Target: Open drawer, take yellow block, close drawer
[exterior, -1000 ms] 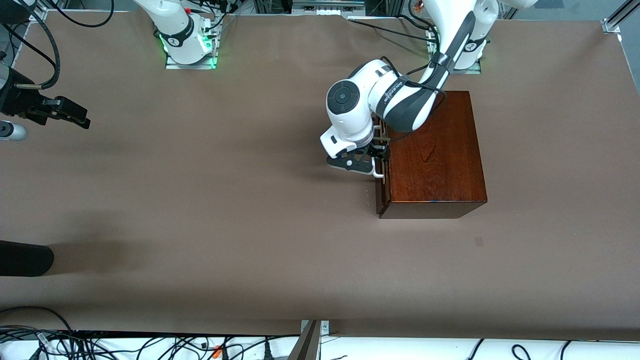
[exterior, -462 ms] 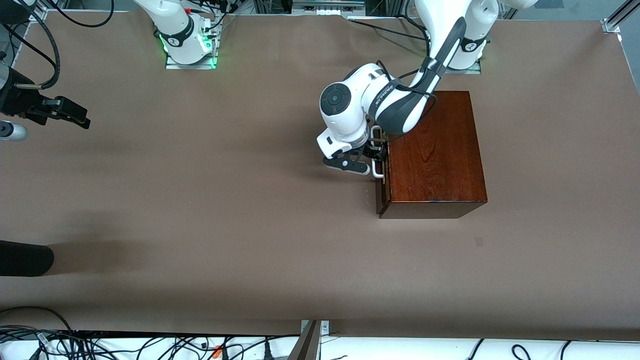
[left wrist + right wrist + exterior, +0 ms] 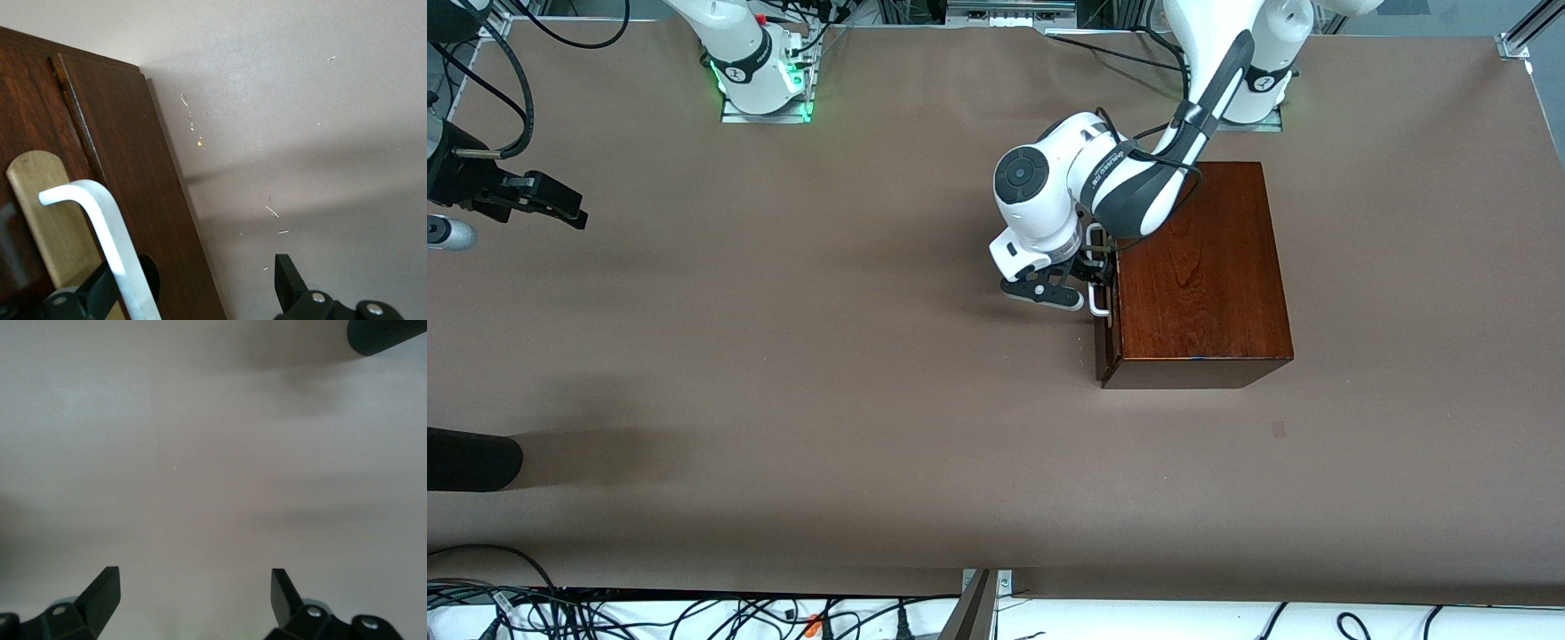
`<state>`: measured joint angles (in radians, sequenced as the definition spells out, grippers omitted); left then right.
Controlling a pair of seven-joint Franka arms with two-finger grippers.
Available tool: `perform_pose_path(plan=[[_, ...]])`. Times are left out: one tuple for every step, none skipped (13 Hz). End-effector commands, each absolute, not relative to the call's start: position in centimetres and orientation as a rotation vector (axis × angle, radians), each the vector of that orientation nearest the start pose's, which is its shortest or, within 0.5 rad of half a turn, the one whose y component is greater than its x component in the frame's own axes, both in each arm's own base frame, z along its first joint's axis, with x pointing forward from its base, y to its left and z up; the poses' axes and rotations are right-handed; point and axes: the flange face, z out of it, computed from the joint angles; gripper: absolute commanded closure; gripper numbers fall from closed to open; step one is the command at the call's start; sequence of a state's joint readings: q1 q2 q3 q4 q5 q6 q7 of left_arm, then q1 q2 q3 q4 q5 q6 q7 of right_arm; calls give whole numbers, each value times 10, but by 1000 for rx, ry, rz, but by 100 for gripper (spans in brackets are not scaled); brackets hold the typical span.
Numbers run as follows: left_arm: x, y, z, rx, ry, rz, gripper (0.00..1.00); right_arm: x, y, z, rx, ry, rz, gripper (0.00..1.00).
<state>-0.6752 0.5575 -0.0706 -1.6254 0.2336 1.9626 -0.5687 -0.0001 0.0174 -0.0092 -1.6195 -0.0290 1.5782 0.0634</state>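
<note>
Front view, left gripper point(image 3: 1089, 286) spread at drawer point(image 3: 1108, 311) handle point(image 3: 1100, 307)

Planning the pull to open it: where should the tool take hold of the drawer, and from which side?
Grip the white bar handle, the only part standing proud of the drawer front. Come at the front from the right arm's end of the table, fingers either side of the bar. The left tool already has its open fingers around it.

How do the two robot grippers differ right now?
The left gripper is at the drawer, one finger on each side of its white handle; the right gripper waits over bare table at the right arm's end, near nothing. Both are black, two-fingered and open.
</note>
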Motion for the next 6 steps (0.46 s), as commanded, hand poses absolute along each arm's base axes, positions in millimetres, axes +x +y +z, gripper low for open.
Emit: perform_pose_path(plan=[[504, -435, 273, -2823, 416, 63, 0, 558, -11, 597, -3171, 98, 82, 0], [504, -436, 274, -2825, 418, 59, 0, 558, -11, 597, -3171, 98, 82, 0], [504, -436, 274, -2825, 415, 59, 0, 558, -11, 597, -3171, 98, 82, 0], [505, -437, 275, -2826, 415, 57, 0, 558, -11, 597, -3171, 96, 82, 0], [505, -437, 276, -2827, 415, 55, 0, 558, -11, 597, -3172, 96, 82, 0], [504, -439, 277, -2830, 420, 50, 0, 558, -11, 597, -3172, 96, 82, 0]])
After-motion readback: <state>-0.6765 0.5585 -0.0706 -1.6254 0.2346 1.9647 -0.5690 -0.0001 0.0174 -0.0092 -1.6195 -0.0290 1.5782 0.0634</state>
